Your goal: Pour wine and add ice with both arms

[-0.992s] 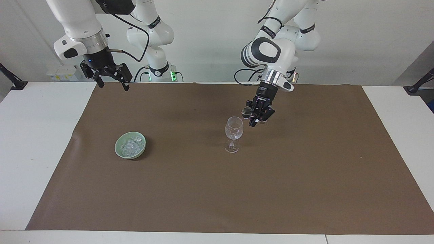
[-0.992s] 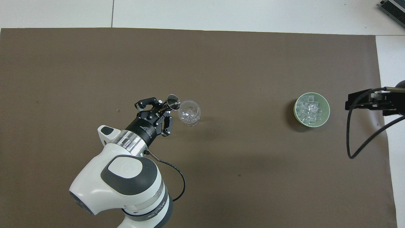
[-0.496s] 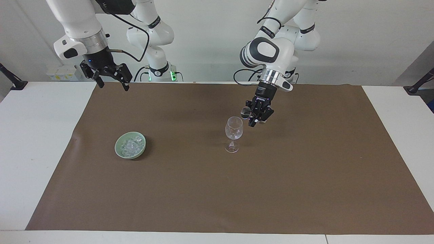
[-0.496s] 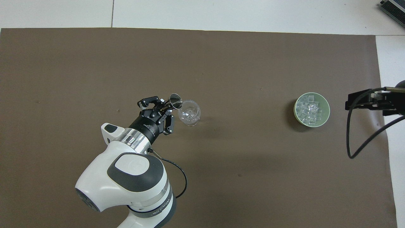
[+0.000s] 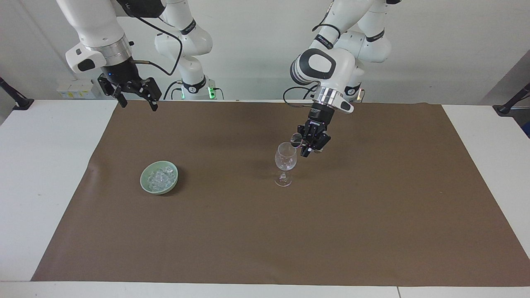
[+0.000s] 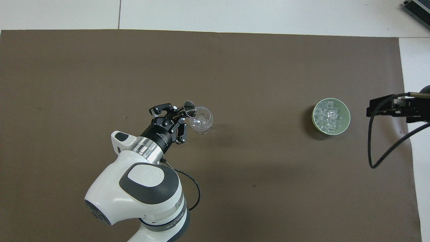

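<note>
The left hand (image 5: 307, 145) is clamped shut on a small shiny metal measuring cup (image 5: 295, 140), tipped over with its mouth right at the rim of the clear stemmed wine glass (image 5: 285, 162). From overhead, the same left hand (image 6: 178, 114) shows its links splayed wide while the tips pinch together, and the little metal cup (image 6: 189, 109) overlaps the edge of the wine glass (image 6: 201, 120). Whether cup and rim actually touch, I cannot tell, and no liquid can be made out in either one.

The glass stands upright on the brown paper sheet (image 5: 372, 215) that covers the white bench (image 5: 37, 165).

Toward the right arm's end from the glass sits a pale green round bowl (image 5: 159, 177) full of the clear glassy ice chunks (image 5: 160, 177).

The right hand (image 5: 136, 99) waits, fingers spread wide, holding nothing, up over the sheet's edge. Overhead, the right hand (image 6: 389, 109) is cut off by the frame.
</note>
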Controlling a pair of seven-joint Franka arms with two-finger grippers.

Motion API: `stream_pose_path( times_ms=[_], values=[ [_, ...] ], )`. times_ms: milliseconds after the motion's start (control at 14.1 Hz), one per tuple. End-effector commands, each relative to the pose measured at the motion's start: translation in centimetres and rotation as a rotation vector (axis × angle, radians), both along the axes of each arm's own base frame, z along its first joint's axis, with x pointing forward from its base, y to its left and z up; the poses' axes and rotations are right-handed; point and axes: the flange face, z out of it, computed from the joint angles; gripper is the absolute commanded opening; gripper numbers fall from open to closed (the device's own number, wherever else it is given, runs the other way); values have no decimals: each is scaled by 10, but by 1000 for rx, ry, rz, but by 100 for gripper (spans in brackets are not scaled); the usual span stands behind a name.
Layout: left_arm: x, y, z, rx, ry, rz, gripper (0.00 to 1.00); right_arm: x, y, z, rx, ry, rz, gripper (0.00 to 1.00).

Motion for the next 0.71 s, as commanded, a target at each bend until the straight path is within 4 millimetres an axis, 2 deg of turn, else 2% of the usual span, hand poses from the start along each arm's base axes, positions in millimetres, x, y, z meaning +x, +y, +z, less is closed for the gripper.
stream_pose_path(
  times_ms=[0, 283, 638],
  values=[
    [2, -4, 5, 26, -17, 0, 0, -8, -1, 1, -1, 2, 15, 100],
    [-1, -9, -2, 64, -16, -13, 0, -8, -1, 1, -1, 2, 15, 100],
    [-2, -10, 0, 85, -29, -24, 0, -8, -1, 1, -1, 2, 15, 100]
  ],
)
